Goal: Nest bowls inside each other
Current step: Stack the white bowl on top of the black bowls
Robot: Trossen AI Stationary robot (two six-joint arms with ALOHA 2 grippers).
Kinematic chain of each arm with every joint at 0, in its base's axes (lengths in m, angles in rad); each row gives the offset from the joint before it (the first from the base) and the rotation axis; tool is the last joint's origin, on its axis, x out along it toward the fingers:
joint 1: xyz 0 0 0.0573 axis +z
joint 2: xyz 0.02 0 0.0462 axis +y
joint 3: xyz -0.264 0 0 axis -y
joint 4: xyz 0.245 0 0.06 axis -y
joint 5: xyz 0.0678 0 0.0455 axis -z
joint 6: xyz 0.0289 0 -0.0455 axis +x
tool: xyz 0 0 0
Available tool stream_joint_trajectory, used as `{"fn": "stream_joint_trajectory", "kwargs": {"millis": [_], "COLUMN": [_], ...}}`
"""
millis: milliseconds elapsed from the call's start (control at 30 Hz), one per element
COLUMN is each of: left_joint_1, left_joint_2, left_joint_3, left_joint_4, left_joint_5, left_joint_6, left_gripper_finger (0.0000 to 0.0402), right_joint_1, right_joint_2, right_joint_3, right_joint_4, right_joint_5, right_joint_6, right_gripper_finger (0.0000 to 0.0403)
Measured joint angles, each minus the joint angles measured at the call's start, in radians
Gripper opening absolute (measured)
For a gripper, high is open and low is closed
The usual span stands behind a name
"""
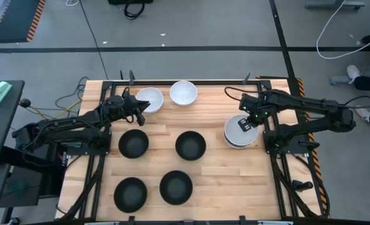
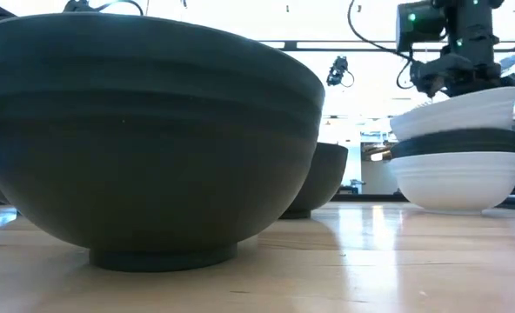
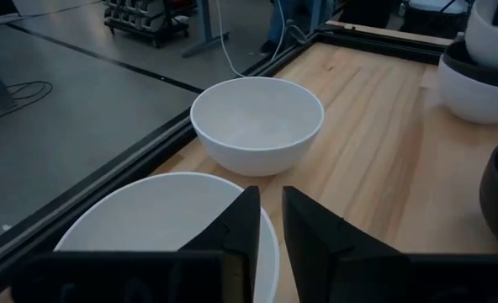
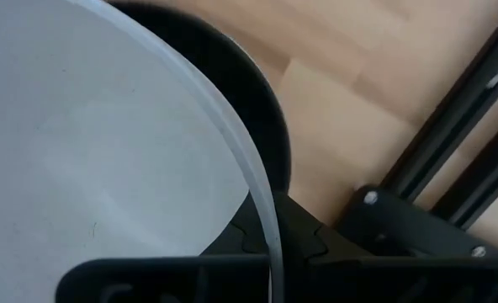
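Two white bowls stand near the table's far edge: one [image 1: 149,99] at my left gripper [image 1: 139,114] and one [image 1: 184,92] to its right, also in the left wrist view [image 3: 257,122]. Four black bowls [image 1: 190,145] rest singly on their bases on the table's near half. On the right is a stack [image 2: 456,148] of a white bowl, a black bowl and a tilted top white bowl [image 2: 458,109]. My right gripper [image 1: 246,120] is shut on that top bowl. My left gripper [image 3: 270,231] is slightly open and empty at the nearer white bowl [image 3: 148,227]. My left gripper hovers above the white bowl's rim [image 3: 268,252] on its near left side, slanting down from the table's left. The bowl stands on the table. My right gripper pinches the top white bowl's rim [image 4: 266,210], one finger inside and one outside, from above. The bowl lies tilted in the black bowl [image 4: 257,93] of the stack.
A black frame rail [image 4: 451,135] runs along the table's right edge, close to the stack. Cables and floor lie beyond the far edge [image 3: 106,101]. Bare wood [image 1: 219,181] shows between the black bowls and the stack.
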Motion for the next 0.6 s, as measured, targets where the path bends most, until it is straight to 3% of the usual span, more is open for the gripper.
{"fn": "stream_joint_trajectory", "kwargs": {"millis": [333,600], "left_joint_1": [0.000,0.000], "left_joint_2": [0.000,0.000], "left_joint_3": [0.000,0.000], "left_joint_4": [0.000,0.000], "left_joint_5": [0.000,0.000], "left_joint_6": [0.000,-0.001], "left_gripper_finger": [0.0056,0.0061], "right_joint_1": [-0.038,-0.042], "right_joint_2": [-0.001,-0.003], "right_joint_3": [-0.133,-0.143], "right_joint_4": [0.122,0.240], "right_joint_5": [-0.067,-0.053], "right_joint_6": [-0.059,-0.103], "right_gripper_finger": [0.0002,0.0002]}}
